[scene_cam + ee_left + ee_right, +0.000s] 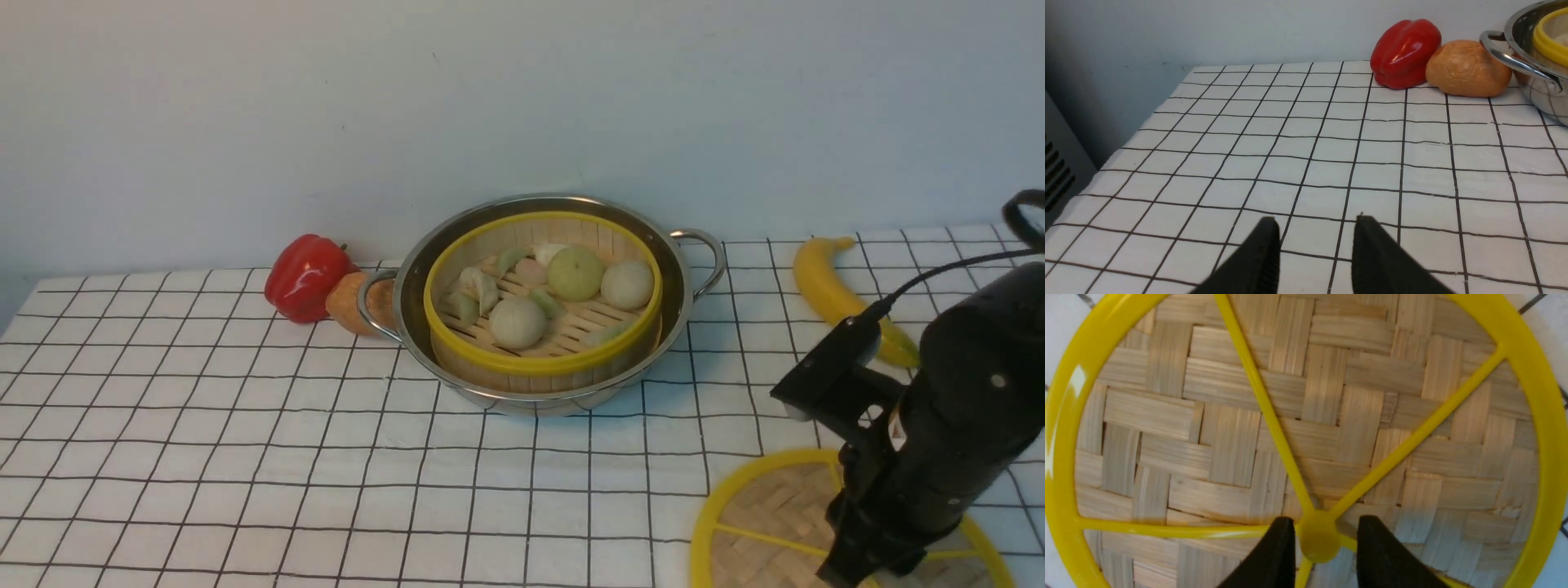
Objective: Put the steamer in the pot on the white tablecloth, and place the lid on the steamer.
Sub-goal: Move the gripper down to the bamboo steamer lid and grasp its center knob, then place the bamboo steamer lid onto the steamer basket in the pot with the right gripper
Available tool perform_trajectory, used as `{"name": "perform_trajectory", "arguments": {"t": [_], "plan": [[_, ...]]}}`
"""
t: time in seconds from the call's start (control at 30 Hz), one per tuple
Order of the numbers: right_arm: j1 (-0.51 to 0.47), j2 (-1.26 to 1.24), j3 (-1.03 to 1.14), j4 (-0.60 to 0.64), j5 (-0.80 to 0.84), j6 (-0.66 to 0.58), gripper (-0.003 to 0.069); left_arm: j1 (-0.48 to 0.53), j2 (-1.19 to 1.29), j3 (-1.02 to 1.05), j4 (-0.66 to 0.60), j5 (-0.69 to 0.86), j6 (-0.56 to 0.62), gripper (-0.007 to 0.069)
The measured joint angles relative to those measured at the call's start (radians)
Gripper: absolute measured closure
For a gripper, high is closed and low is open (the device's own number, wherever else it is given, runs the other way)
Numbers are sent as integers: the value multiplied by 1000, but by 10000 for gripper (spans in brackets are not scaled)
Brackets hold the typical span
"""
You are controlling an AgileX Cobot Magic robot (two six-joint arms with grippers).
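Note:
The steamer (543,363), a bamboo basket with yellow rims holding pale buns and dumplings, sits inside the shiny pot (684,278) at the back middle of the white tablecloth (245,425). The lid (767,506), a flat woven disc with yellow rim and spokes, lies on the cloth at the front right. My right gripper (1325,518) hangs low over the lid (1208,428). It is open, one finger on each side of the yellow centre knob (1318,535). My left gripper (1317,218) stands open over bare cloth, left of the pot (1535,81), and is out of the front view.
A red bell pepper (306,273) and a brown rounded lump (347,302) lie against the pot's left handle. A yellow banana (833,290) rests at the back right. The pale wall runs just behind the pot. The cloth's left edge drops off beside a grey unit (1057,171).

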Motion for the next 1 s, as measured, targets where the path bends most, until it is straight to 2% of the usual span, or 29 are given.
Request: {"name": "perform_trajectory", "arguments": {"t": [0.2, 0.33, 0.43, 0.53, 0.7, 0.93, 1.0], "plan": [[0, 44, -1, 24, 4, -2, 424, 0, 0, 0, 0, 0, 1, 382], [0, 44, -5, 14, 11, -1, 515, 0, 0, 0, 0, 0, 2, 382], [0, 37, -13, 13, 32, -1, 510, 0, 0, 0, 0, 0, 2, 382], [0, 3, -55, -1, 124, -1, 510, 0, 0, 0, 0, 0, 2, 382], [0, -73, -183, -16, 169, -15, 510, 0, 0, 0, 0, 0, 2, 382], [0, -78, -504, 87, 205, -206, 510, 0, 0, 0, 0, 0, 3, 382], [0, -23, -671, 135, 247, -265, 510, 0, 0, 0, 0, 0, 3, 382]]}}
